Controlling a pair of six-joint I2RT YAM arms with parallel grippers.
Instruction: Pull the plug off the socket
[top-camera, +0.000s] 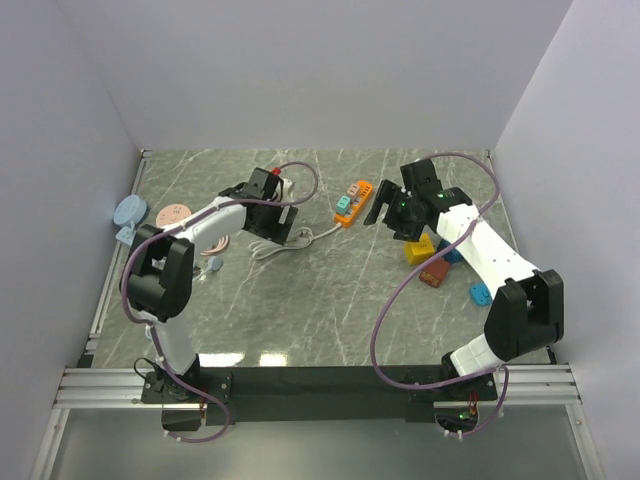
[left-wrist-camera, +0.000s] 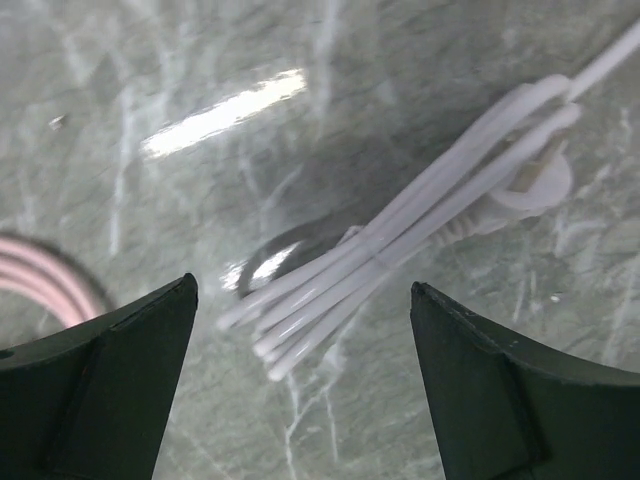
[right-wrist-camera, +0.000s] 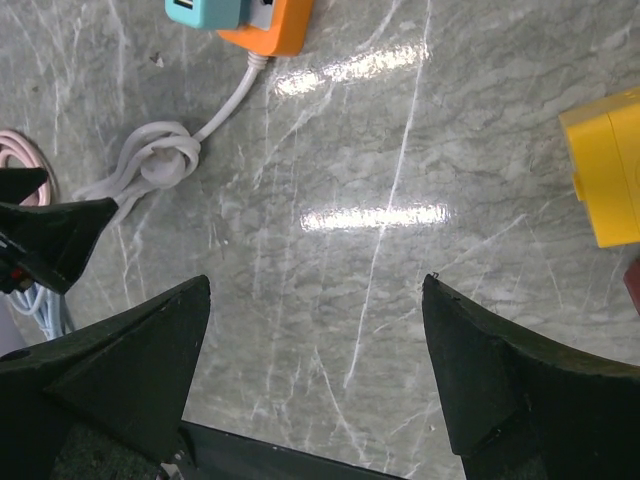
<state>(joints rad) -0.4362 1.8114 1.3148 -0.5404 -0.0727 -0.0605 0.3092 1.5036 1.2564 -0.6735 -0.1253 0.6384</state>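
Note:
The orange socket strip (top-camera: 354, 200) lies at the table's far middle with a teal plug (top-camera: 344, 204) in it. In the right wrist view the socket (right-wrist-camera: 275, 18) and the plug (right-wrist-camera: 205, 10) are at the top edge. Its white cable (right-wrist-camera: 225, 110) runs to a bundled coil (top-camera: 277, 246). My left gripper (top-camera: 275, 226) is open over the bundled cable (left-wrist-camera: 400, 250), its midpoint (left-wrist-camera: 303, 290) just below the cable ends. My right gripper (top-camera: 385, 212) is open and empty, right of the socket, above bare table (right-wrist-camera: 315, 290).
A yellow block (top-camera: 420, 249), blue blocks (top-camera: 480, 293) and a brown block (top-camera: 434, 276) lie under the right arm; the yellow block shows in the right wrist view (right-wrist-camera: 605, 180). A pink disc (top-camera: 172, 213) and a blue disc (top-camera: 130, 210) are at the left wall.

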